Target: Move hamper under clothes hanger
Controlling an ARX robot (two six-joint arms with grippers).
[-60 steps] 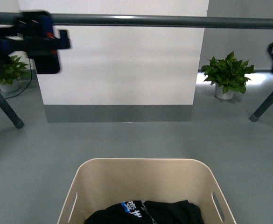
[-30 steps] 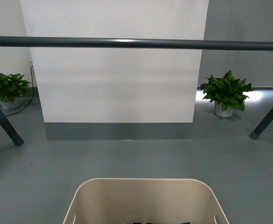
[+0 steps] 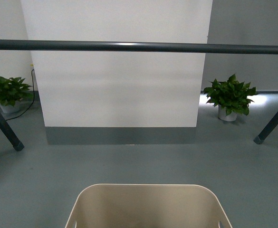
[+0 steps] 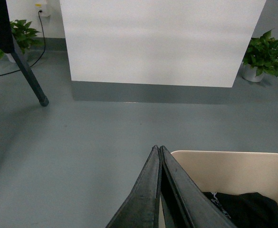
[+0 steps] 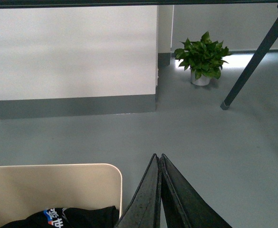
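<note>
From the front, the hamper (image 3: 148,206) sits on the grey floor (image 3: 129,164) at the near edge of the picture, only its far rim showing. The bar of the clothes hanger (image 3: 139,46) runs across well above it, with one slanted leg (image 3: 3,124) to the left and another (image 3: 274,121) to the right. Neither arm shows here. The hamper is under the bar, so the push is finished. A push on one side alone could turn the tub and send it toward a leg. Compared with a second ago, less of the tub is in view, and the dark clothes inside have dropped out of frame.

In the left wrist view, the left gripper (image 4: 160,151) has its fingers pressed together with nothing between them, the tips just at the hamper's rim (image 4: 224,154). Black clothing (image 4: 245,209) lies inside. Whether the tips touch the rim cannot be told; closed like this, they could slip off it.

In the right wrist view, the right gripper (image 5: 158,158) is likewise pinched closed and empty, just beside the tub's corner (image 5: 112,173). A potted plant (image 5: 201,59) stands well beyond.
</note>
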